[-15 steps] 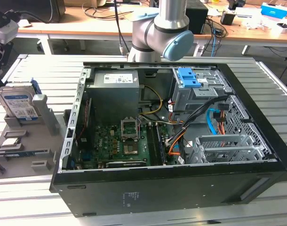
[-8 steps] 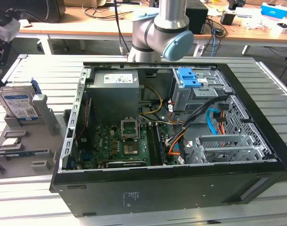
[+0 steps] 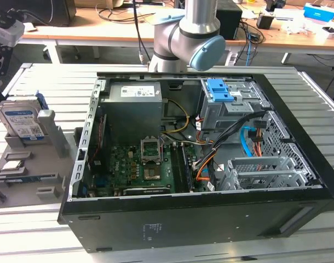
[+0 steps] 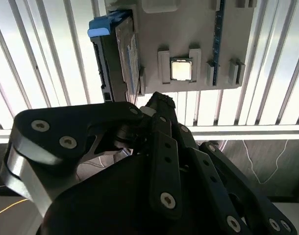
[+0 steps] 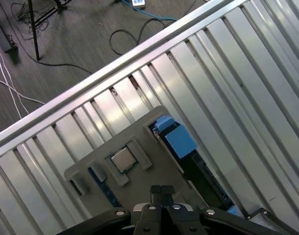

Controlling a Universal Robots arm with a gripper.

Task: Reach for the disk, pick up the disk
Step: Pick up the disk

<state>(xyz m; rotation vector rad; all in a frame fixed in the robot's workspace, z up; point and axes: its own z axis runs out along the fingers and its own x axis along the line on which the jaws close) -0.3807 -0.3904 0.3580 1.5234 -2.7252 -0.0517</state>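
My pincer [image 5: 160, 187]: closed, empty, near the grey holder [image 5: 139, 132]. Disk [image 5: 181, 142]: upright in holder, untouched.

The gripper [image 5: 161, 189], fingertips together, hangs over a grey holder [image 5: 157, 166] on the slatted table [image 5: 228, 73], where the disk [image 5: 180, 141] stands on edge near a chip [image 5: 122, 159] seated in a slot, with cables [image 5: 125, 36] on the floor beyond.

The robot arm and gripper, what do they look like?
The arm is a silver-grey tube with a rounded joint and a light blue cap. The gripper is black, built of linked bars with silver screw heads.
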